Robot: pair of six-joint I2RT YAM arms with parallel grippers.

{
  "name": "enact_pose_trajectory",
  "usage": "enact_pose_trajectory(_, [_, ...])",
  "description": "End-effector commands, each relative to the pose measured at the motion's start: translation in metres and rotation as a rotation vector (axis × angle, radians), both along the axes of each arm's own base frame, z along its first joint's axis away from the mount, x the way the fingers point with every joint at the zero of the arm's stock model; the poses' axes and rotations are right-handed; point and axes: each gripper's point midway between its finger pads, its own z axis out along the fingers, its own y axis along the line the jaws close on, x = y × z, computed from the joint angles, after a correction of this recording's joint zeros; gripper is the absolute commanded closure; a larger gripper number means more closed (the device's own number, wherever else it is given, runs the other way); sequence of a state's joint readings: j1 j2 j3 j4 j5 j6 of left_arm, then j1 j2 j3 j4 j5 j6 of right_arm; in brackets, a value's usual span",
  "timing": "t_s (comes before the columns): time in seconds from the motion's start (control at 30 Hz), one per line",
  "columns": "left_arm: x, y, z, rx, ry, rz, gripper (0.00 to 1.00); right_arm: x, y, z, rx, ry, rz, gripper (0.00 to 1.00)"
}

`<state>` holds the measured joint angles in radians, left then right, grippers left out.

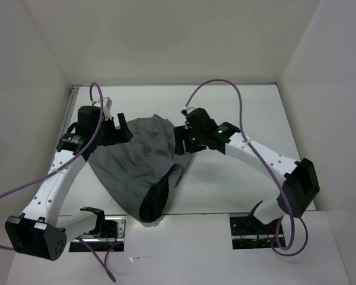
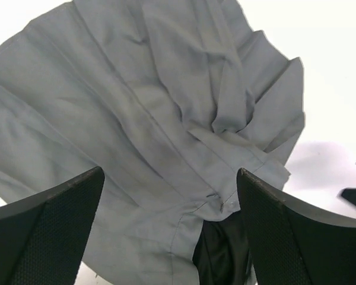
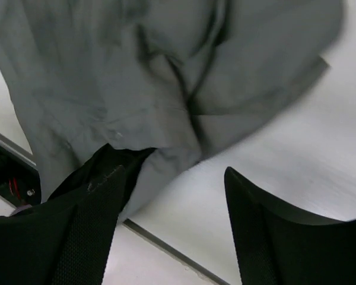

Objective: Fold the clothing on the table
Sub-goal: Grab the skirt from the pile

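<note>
Clothing: the grey pleated clothing [image 1: 136,160] is spread rumpled on the table [image 1: 237,184], with its darker band [image 1: 156,200] at the edge nearest the arm bases.
Left gripper: the left gripper [image 2: 170,173] is held over the clothing's far left part. Its jaws are spread wide and nothing is pinched.
Right gripper: the right gripper [image 3: 175,169] is held at the clothing's far right edge. Its jaws are spread wide and nothing is clamped. Contact with the fabric cannot be told.

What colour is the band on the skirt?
The band is dark grey, almost black, on lighter grey clothing. The top view shows it best.
</note>
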<state>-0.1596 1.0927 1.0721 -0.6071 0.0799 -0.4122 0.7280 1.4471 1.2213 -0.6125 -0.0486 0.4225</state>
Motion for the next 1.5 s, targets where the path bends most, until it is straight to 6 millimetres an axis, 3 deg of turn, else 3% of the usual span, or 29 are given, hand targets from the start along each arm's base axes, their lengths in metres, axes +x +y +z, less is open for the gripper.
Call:
enact_pose_trajectory(0.0, [-0.011,0.005,-0.010,0.041,0.028,-0.001,0.01,0.006,0.045,0.012,0.003,-0.065,0.098,0.29])
enact_pose_trajectory(0.03, [-0.012,0.007,-0.012,0.050,0.038,0.007,0.01,-0.004,0.061,-0.004,-0.037,-0.040,0.156,0.31])
enact_pose_trajectory(0.07, [-0.015,0.011,-0.008,0.060,0.027,0.021,0.01,-0.003,0.072,0.001,-0.050,-0.067,0.185,0.32])
enact_pose_trajectory(0.17, [-0.021,0.021,-0.002,0.076,0.009,0.080,0.01,-0.012,0.101,-0.015,-0.155,-0.104,0.256,0.34])
enact_pose_trajectory(0.3, [-0.031,0.036,0.002,0.111,0.006,0.159,0.01,-0.011,0.117,-0.037,-0.320,-0.180,0.271,0.37])
enact_pose_trajectory(0.43, [-0.041,0.065,0.016,0.140,-0.026,0.340,0.01,-0.023,0.139,-0.050,-0.341,-0.189,0.322,0.37])
enact_pose_trajectory(0.47, [-0.043,0.077,0.019,0.149,-0.035,0.419,0.01,-0.022,0.141,-0.058,-0.350,-0.183,0.323,0.37])
enact_pose_trajectory(0.53, [-0.050,0.083,0.027,0.135,-0.064,0.453,0.01,-0.021,0.142,-0.063,-0.374,-0.194,0.317,0.38])
enact_pose_trajectory(0.73, [-0.058,0.084,0.036,0.110,-0.109,0.456,0.01,-0.014,0.142,-0.083,-0.420,-0.193,0.288,0.41])
enact_pose_trajectory(0.9, [-0.061,0.077,0.036,0.080,-0.094,0.428,0.01,-0.017,0.137,-0.116,-0.478,-0.148,0.294,0.46])
enact_pose_trajectory(1.0, [-0.062,0.076,0.039,0.069,-0.102,0.433,0.01,-0.021,0.133,-0.128,-0.489,-0.125,0.298,0.59])
enact_pose_trajectory(1.07, [-0.065,0.076,0.043,0.055,-0.122,0.440,0.01,-0.025,0.131,-0.136,-0.494,-0.103,0.300,0.75])
enact_pose_trajectory(1.13, [-0.065,0.076,0.043,0.055,-0.122,0.440,0.01,-0.021,0.129,-0.135,-0.500,-0.113,0.265,0.98])
enact_pose_trajectory(1.2, [-0.066,0.077,0.045,0.051,-0.131,0.440,0.01,-0.015,0.119,-0.123,-0.533,-0.150,0.231,1.00])
enact_pose_trajectory(1.3, [-0.066,0.075,0.045,0.046,-0.130,0.433,0.01,-0.003,0.123,-0.042,-0.430,-0.258,0.158,1.00])
enact_pose_trajectory(1.33, [-0.066,0.075,0.045,0.037,-0.129,0.439,0.01,-0.002,0.125,0.008,-0.351,-0.303,0.138,1.00])
enact_pose_trajectory(1.4, [-0.066,0.071,0.045,0.025,-0.125,0.422,0.01,0.011,0.111,0.049,-0.312,-0.322,0.089,1.00])
enact_pose_trajectory(1.47, [-0.067,0.066,0.040,0.012,-0.110,0.398,0.01,0.030,0.083,0.092,-0.288,-0.335,0.003,1.00])
